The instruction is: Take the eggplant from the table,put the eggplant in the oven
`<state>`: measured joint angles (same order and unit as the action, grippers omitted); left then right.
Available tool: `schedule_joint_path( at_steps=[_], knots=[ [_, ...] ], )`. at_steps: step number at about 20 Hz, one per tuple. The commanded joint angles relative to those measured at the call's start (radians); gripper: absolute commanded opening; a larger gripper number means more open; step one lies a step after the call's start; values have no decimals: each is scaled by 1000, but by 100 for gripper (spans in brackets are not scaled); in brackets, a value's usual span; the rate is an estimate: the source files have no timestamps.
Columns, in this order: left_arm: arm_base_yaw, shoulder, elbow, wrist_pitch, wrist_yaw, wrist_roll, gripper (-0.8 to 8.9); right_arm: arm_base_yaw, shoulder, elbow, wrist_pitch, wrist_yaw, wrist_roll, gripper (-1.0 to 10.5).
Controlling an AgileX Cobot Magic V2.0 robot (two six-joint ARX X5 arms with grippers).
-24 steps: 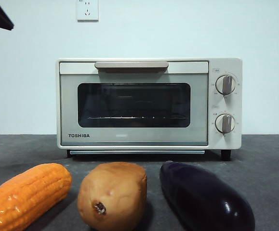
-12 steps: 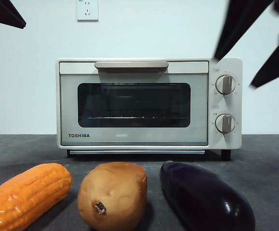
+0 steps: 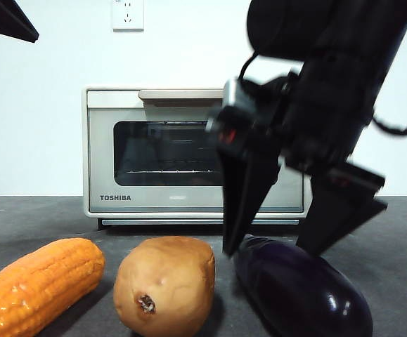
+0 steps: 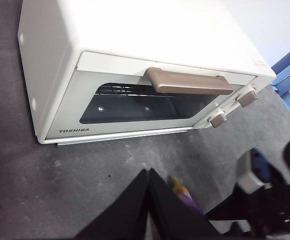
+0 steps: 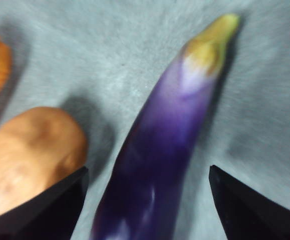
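Observation:
The glossy purple eggplant [image 3: 308, 295] lies on the dark grey table [image 3: 41, 217] at the front right, in front of the cream Toshiba oven [image 3: 154, 140], whose door is closed. My right gripper [image 3: 266, 249] has come down over the eggplant's far end, open, one jaw on each side. In the right wrist view the eggplant [image 5: 170, 130] runs between the spread jaws of that gripper [image 5: 149, 169], without clear contact. My left gripper [image 4: 147, 200] hangs shut and empty, high in front of the oven [image 4: 134, 50]; it shows as a black tip [image 3: 6, 21] at the top left.
A brown potato [image 3: 164, 284] sits just left of the eggplant, with an orange corn cob [image 3: 38, 284] further left. The potato [image 5: 29, 155] is close to one right jaw. A wall socket [image 3: 127, 14] is above the oven.
The right arm has swung down from the top right corner to the eggplant, its open jaws now straddling it. The vegetables and the oven have not moved; the left arm has shifted slightly to the right.

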<state>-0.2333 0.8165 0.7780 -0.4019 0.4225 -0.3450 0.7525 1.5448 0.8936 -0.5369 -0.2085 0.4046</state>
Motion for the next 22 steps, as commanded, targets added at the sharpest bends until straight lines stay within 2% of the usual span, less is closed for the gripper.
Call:
schedule_joint_path(
  at_steps=[1,3,7,10,11,13,15,17,22],
  knots=[
    [-4,7,18,5,4,21,4,12,58,19,16,3,31,382],
    [-3,7,18,5,4,24,4,12,77,19,20,13,44,346],
    [-3,7,18,5,4,24,4,12,74,38,-9,33,85,138],
    [-4,7,18,5,4,24,4,12,67,101,-91,34,79,103],
    [-4,7,18,5,4,24,4,12,53,129,-125,35,64,103],
    [-23,18,19,5,4,24,4,12,6,192,-234,66,-20,104],
    [-56,58,33,4,4,24,4,12,-66,239,-356,164,-99,104],
    [-90,130,77,3,4,37,4,12,-159,249,-424,257,-145,104],
    [-169,347,258,-35,-3,118,4,12,-381,249,-459,481,-211,104]
  ],
)
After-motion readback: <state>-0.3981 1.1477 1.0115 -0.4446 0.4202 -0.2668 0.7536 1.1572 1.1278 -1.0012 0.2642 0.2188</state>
